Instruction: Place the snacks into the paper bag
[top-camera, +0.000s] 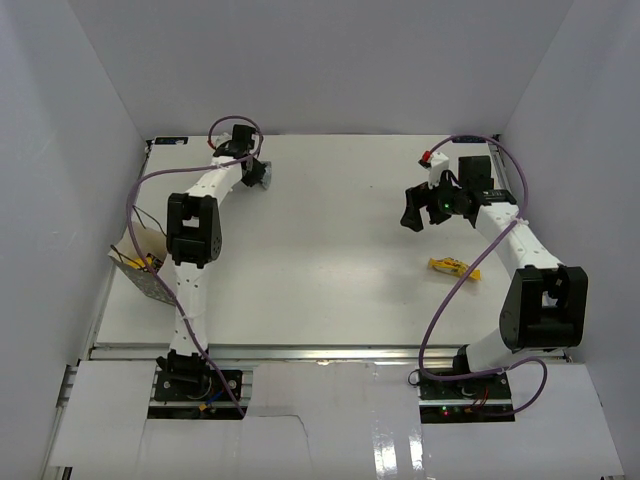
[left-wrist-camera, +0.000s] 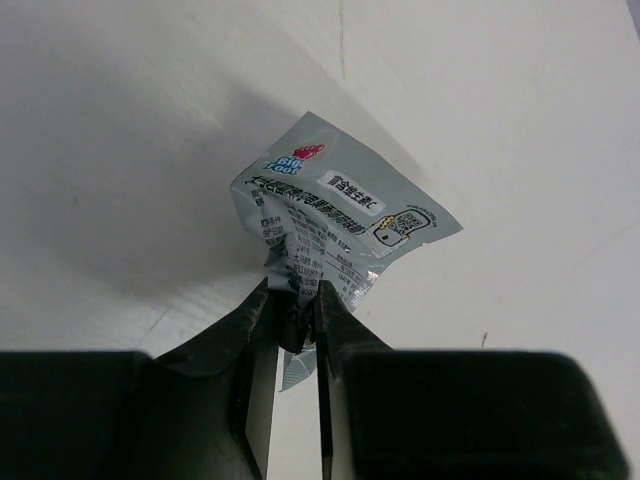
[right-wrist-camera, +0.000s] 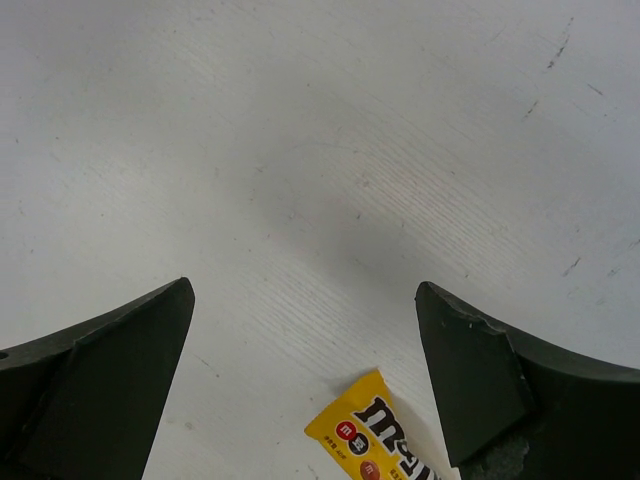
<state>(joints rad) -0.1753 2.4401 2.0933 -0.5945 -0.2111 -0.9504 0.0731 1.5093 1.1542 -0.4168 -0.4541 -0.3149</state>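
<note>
Your top camera looks down from the near side; wrist cameras hug the table (top-camera: 330, 230); top and right share yellow packet (top-camera: 453, 266).

White table (top-camera: 330, 230), pale grey walls (top-camera: 300, 60)

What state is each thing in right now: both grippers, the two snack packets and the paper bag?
left gripper: shut on the silver packet.
silver packet: pinched by one end, crumpled there.
right gripper: open, empty.
yellow packet: lying flat on the table, not gripped.
paper bag: at the table's left edge, partly hidden by the left arm; opening unclear.
</note>
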